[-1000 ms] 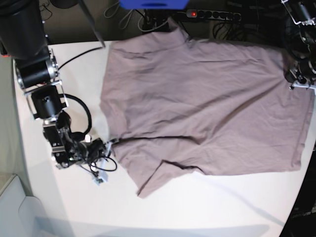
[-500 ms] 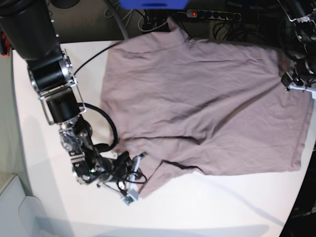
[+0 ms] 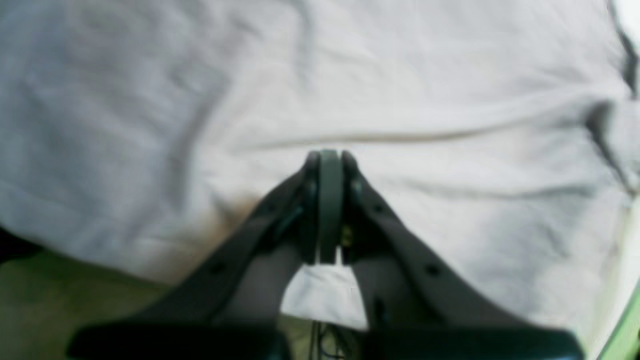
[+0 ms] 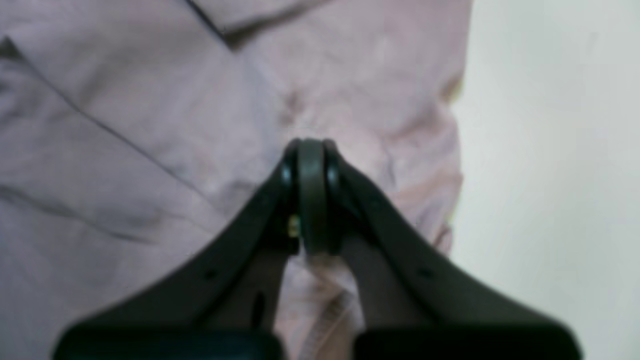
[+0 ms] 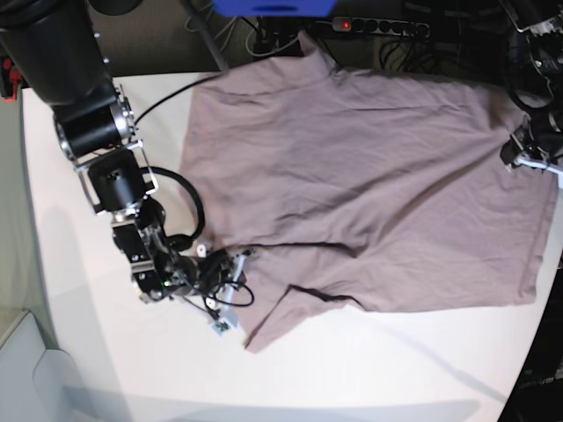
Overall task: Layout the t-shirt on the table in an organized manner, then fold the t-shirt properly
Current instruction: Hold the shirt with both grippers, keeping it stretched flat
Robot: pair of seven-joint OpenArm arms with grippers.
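The mauve t-shirt (image 5: pixel 352 176) lies spread flat on the white table (image 5: pixel 396 369), with one short sleeve pointing to the front. My right gripper (image 5: pixel 239 258) is shut. Its tips hover just over the shirt's side edge just above that sleeve. In the right wrist view the closed tips of the right gripper (image 4: pixel 310 150) are above wrinkled t-shirt cloth (image 4: pixel 125 150) beside bare table (image 4: pixel 550 150). My left gripper (image 5: pixel 521 158) is shut at the shirt's far right edge. In its own view the left gripper (image 3: pixel 325 156) hovers over a crease of the t-shirt (image 3: pixel 150 100). No cloth shows between either pair of pads.
A power strip (image 5: pixel 378 26) with a red light and loose cables runs behind the table's back edge. A blue object (image 5: pixel 273 7) sits at the top. The table's right edge is close to the left gripper, and the shirt's hem reaches it.
My right arm swung from bare table left of the shirt down toward the sleeve, then back up to the shirt's side edge. The left gripper drifted slightly left. The shirt has hardly shifted.
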